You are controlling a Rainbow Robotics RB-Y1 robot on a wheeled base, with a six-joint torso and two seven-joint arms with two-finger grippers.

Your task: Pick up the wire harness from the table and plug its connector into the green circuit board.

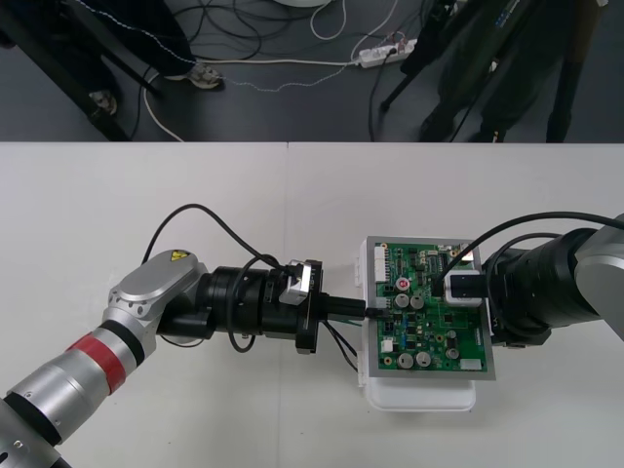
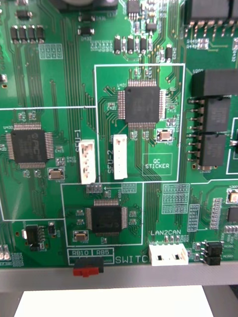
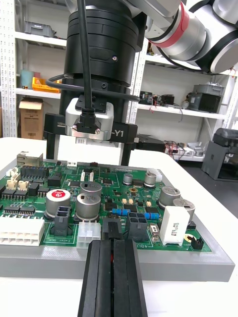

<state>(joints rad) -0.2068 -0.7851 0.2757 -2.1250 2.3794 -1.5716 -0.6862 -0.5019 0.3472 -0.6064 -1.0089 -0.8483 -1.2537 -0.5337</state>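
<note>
The green circuit board (image 1: 434, 336) lies on its white base (image 1: 419, 399) right of the table's middle. My left gripper (image 1: 359, 306) reaches the board's left edge. In the left wrist view the left gripper (image 3: 113, 243) is shut, with a red wire showing between its fingers (image 3: 99, 282), and it presses a small black plug (image 3: 112, 230) against the board (image 3: 124, 197) at that edge. I cannot tell whether the plug is seated. Thin dark harness wires (image 1: 343, 349) hang below that gripper. My right gripper (image 1: 460, 290) stands at the board's right side, and the right gripper (image 3: 88, 159) has its fingers wide apart just beyond the board's right edge.
Bare table (image 1: 195, 205) stretches to the left of the board and towards the far edge. Beyond that edge, the dark floor holds cables and a power strip (image 1: 382, 54). The left arm's black cable (image 1: 210, 216) loops over the table beside the arm.
</note>
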